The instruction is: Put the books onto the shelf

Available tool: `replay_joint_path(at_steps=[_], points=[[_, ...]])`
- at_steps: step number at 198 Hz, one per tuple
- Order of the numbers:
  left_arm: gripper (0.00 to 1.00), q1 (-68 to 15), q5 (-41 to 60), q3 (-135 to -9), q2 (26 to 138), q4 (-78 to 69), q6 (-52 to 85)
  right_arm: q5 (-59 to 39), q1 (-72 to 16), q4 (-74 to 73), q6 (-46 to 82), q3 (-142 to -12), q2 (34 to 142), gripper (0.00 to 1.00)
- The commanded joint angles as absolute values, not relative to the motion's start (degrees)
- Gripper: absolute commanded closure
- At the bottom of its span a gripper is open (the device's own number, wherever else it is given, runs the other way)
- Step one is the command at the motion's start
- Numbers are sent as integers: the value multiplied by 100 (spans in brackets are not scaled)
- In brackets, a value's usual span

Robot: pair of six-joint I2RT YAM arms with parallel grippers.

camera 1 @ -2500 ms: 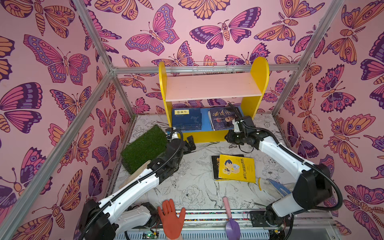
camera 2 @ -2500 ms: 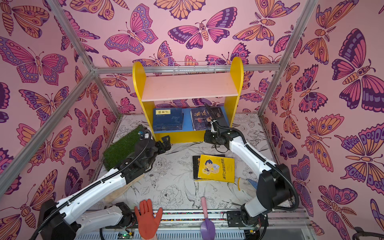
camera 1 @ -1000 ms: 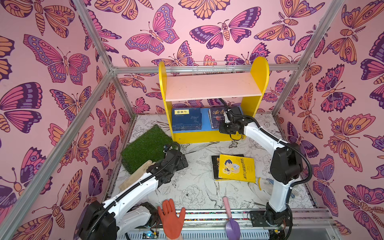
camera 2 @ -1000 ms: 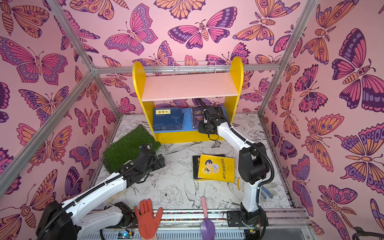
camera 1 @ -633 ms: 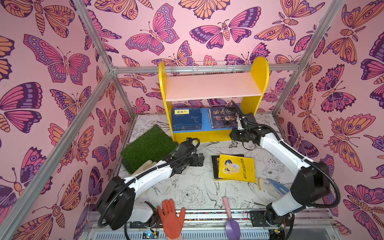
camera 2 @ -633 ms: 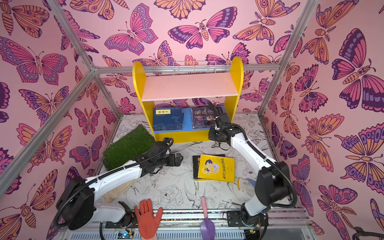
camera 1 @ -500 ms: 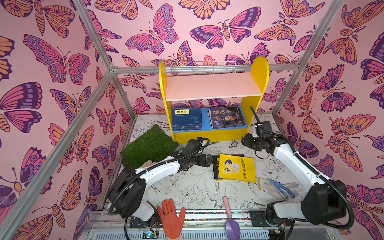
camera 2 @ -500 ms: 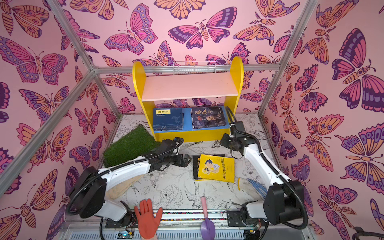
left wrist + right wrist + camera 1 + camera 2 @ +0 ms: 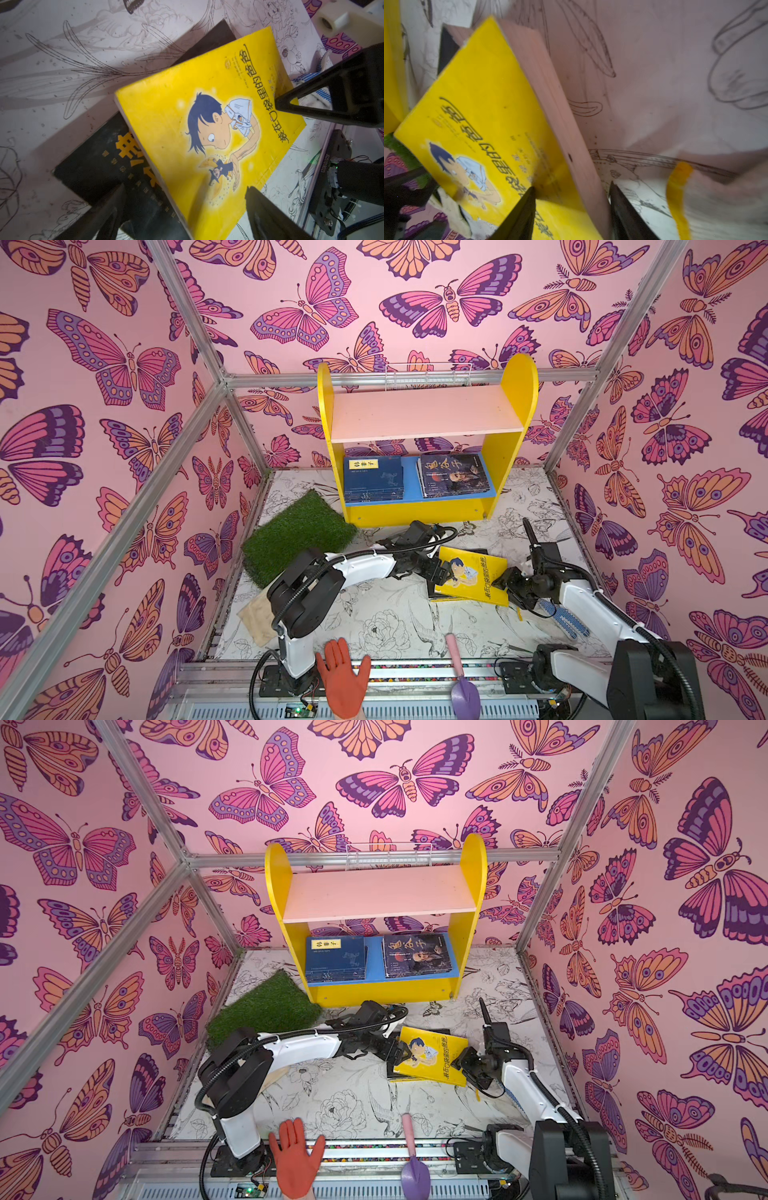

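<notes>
Yellow book [image 9: 478, 580] | left gripper [image 9: 186, 188] gaping at corner — right gripper [image 9: 572, 185] astride edge, hold unclear

Both top views are lit brightly and evenly, apparently from overhead. A pale glare is seen on the back wall [image 9: 415, 344], and only soft shadows are cast on the floor. The wrist views are dimmer and pink-tinged. The yellow book [image 9: 483, 116] is smeared by blur in the right wrist view but rendered sharply in the left.
</notes>
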State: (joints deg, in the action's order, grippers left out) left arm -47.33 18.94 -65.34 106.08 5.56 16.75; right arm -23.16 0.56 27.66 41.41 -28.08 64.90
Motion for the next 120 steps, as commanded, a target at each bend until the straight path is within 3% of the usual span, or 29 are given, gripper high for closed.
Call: replay_joint_path(at_steps=[1,52,120], points=[[14,-4746,2083,-6643,10804,537,1548,-2894,61,2552,4324,-2378,6623,48],[35,-4746,2216,-6672,11127,538,1536,-3272,105,2735,4192,-2712,6177,54],[36,-4729,2137,-6513,11007,439,1559,-3720,102,3021,4190,-3522,5549,59]])
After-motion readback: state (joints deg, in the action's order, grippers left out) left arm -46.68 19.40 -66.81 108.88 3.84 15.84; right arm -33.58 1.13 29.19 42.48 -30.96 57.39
